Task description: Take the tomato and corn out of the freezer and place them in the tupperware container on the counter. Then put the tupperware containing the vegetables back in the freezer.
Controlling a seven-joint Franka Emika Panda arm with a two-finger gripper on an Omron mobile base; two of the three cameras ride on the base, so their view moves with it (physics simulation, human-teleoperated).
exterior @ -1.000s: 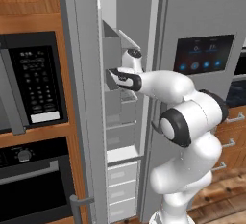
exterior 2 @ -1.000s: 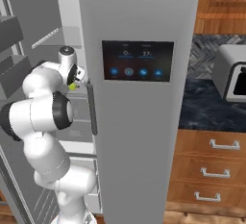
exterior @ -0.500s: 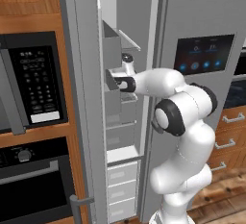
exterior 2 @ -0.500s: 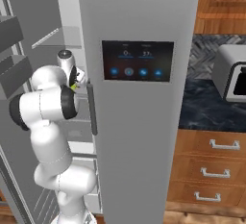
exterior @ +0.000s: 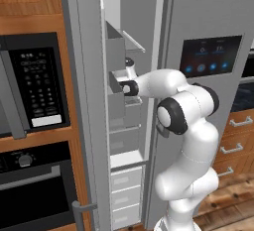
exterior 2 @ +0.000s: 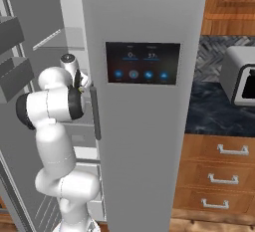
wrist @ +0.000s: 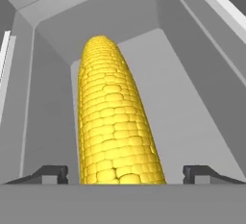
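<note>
The corn (wrist: 113, 122), a bright yellow cob, lies lengthwise in a grey bin of the freezer (exterior: 130, 36), pointing away from the hand. My gripper (wrist: 125, 174) is open, and its two dark fingertips (wrist: 48, 173) stand either side of the cob's near end with a gap on each side. In the left base view the gripper (exterior: 118, 85) reaches into the freezer's narrow compartment at mid height. The tomato and the tupperware container are out of view. The counter (exterior 2: 214, 111) lies to the right of the fridge.
The freezer door (exterior: 84, 101) stands open on the left with grey door bins (exterior 2: 15, 71). The bin's grey walls (wrist: 48, 103) close in around the corn. A microwave (exterior: 37, 84) and an oven (exterior: 34, 185) sit left of the fridge. A toaster (exterior 2: 240, 79) stands on the counter.
The arm has stretched further into the freezer, carrying the hand leftward and deeper toward the bin. The base and the rest of the scene have not moved.
</note>
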